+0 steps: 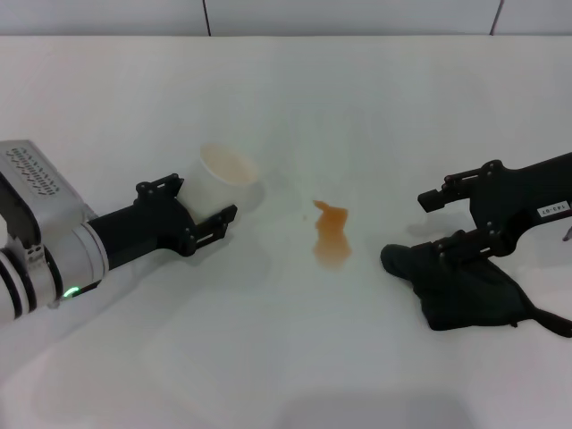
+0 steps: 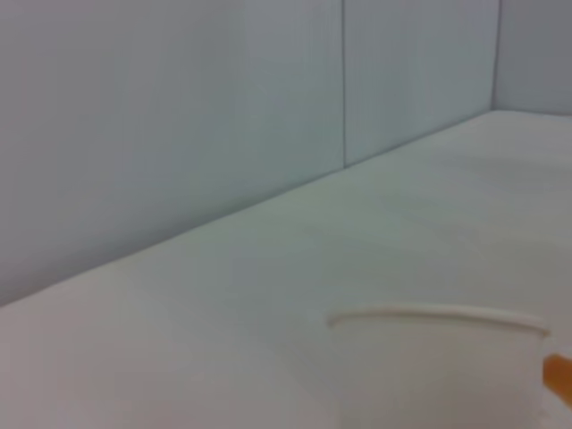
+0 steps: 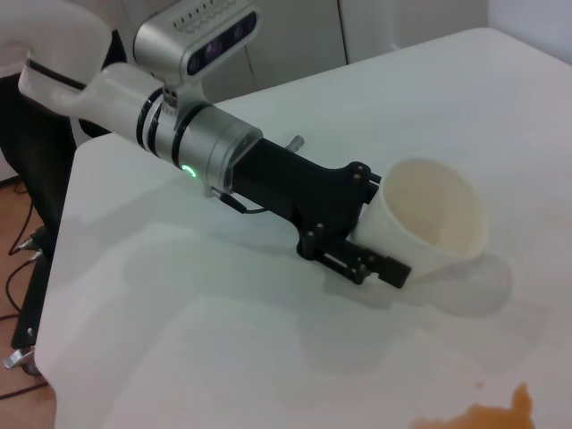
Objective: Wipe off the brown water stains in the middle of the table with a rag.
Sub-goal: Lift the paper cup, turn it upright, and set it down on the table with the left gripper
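My right gripper [image 1: 447, 223] hangs with its fingers apart, one raised clear and the lower one down at the rag [image 1: 469, 288], which lies in a black heap on the table [image 1: 286, 375] beneath me, its thin tail trailing toward the right edge. Whether that lower finger touches the cloth or merely hovers above it, I cannot tell. My left gripper [image 1: 198, 212] is closed around the white paper cup [image 1: 229, 183], gripping its wall on both sides, the cup tilted with its mouth up and away from me; the right wrist view confirms the clamp, with a faint tan film inside the cup.

The brown water stains [image 1: 332, 236] sit mid-table, between cup and rag, nearer the rag but apart from it.

Risks from here, as I judge them: my open fingers may pinch only a fold, so the lumpy cloth drags loose or slips out mid-wipe. A shallow pass could smear the liquid wider. A long sweep toward my left arm could knock the tilted cup and spill any dregs.
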You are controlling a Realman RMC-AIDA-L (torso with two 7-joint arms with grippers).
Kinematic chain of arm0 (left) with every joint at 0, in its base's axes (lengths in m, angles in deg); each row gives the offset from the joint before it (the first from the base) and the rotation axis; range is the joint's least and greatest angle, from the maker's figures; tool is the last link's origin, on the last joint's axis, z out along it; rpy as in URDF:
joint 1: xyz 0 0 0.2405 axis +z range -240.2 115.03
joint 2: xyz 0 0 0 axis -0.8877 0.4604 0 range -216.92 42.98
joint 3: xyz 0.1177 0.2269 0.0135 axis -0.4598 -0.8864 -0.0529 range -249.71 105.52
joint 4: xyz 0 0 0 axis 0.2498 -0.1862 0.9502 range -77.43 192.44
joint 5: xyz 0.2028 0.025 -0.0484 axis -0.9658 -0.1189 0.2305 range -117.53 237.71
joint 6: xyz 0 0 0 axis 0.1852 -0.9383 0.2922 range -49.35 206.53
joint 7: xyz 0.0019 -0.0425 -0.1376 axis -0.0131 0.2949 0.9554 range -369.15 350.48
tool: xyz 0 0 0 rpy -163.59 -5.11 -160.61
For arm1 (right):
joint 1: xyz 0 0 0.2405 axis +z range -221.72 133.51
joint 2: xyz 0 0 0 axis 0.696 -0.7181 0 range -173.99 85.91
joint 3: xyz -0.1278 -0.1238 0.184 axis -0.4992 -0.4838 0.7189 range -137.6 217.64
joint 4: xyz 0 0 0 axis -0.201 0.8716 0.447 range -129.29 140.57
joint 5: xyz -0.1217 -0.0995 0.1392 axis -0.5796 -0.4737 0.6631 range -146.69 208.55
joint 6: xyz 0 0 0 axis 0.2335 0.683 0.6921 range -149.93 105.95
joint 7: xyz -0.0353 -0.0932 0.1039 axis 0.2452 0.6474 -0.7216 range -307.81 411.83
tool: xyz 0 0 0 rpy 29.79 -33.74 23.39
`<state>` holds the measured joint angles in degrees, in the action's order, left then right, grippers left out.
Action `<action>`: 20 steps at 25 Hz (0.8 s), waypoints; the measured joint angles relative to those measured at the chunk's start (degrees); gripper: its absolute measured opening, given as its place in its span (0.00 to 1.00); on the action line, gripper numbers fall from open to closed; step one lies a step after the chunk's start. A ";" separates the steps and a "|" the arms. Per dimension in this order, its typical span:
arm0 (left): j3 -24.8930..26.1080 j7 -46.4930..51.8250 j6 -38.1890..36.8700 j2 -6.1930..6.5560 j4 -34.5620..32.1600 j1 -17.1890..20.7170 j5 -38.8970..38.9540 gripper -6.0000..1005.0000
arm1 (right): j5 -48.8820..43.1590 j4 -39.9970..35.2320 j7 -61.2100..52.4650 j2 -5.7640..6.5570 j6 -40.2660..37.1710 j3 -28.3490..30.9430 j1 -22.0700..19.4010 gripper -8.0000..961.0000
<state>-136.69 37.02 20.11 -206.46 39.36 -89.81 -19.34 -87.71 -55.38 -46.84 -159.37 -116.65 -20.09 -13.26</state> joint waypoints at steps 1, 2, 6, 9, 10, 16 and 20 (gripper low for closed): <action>-0.07 -0.47 0.06 0.00 0.42 -0.12 0.60 0.66 | 0.16 0.03 -0.01 0.00 -0.03 0.00 -0.06 0.82; -0.15 -1.14 0.09 0.01 1.20 -0.44 1.38 0.66 | 0.28 0.04 -0.02 0.01 -0.05 -0.01 -0.11 0.82; -0.15 -2.10 0.11 0.03 3.00 -1.45 2.06 0.66 | 0.43 0.12 -0.09 0.03 -0.08 -0.01 -0.24 0.82; -0.25 -2.57 0.24 0.00 3.43 -1.20 2.17 0.66 | 0.44 0.17 -0.11 0.02 -0.07 -0.01 -0.34 0.82; -0.26 -2.57 0.27 0.00 3.58 -1.12 2.18 0.66 | 0.44 0.18 -0.11 0.03 -0.06 0.00 -0.38 0.82; -0.11 -2.74 0.06 -0.04 4.79 0.09 2.44 0.66 | 0.44 0.21 -0.11 0.04 -0.06 0.18 -0.80 0.82; -0.05 -2.63 -0.45 -0.04 4.64 0.95 2.38 0.67 | 0.44 0.21 -0.11 0.09 -0.04 0.02 -0.80 0.82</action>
<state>-136.74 34.40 19.66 -206.50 44.00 -88.86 -16.96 -87.27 -55.17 -46.96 -159.28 -116.70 -20.06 -14.06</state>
